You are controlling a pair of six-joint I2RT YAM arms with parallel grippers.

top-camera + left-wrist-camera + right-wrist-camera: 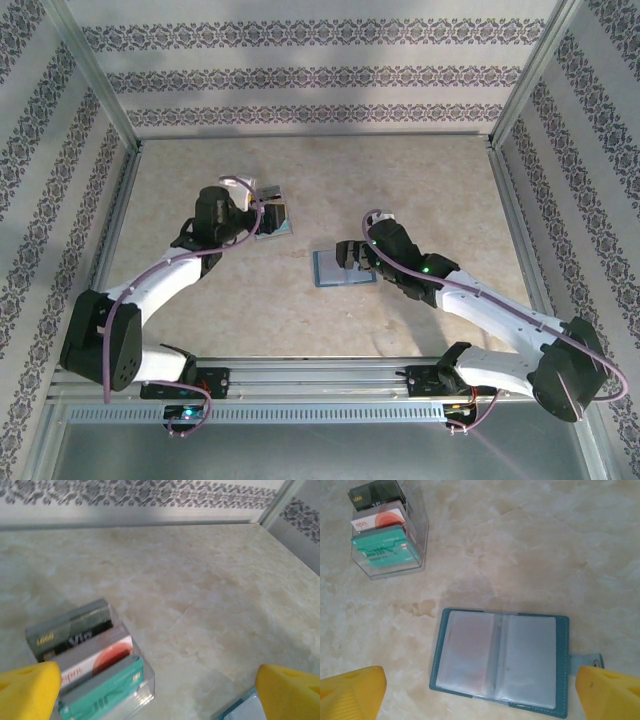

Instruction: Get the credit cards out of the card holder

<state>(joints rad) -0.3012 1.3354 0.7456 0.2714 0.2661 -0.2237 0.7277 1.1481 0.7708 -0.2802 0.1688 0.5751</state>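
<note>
Soft, even light with no hard shadows.
The overhead view is bright and sharp, with faint shadows under both arms on the pale table (300,190). The left wrist view blurs the cards (90,665) and the yellow fingertips (27,690). In the right wrist view a dim round shadow lies just above the card holder (500,662), whose clear sleeves look milky.

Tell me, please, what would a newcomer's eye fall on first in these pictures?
First comes the teal card holder, which lies open and flat near the middle of the table, with the right tool open above it. Next comes the clear box further back to the left, where three cards, one dark, one red-and-white and one teal, stand in a row.
</note>
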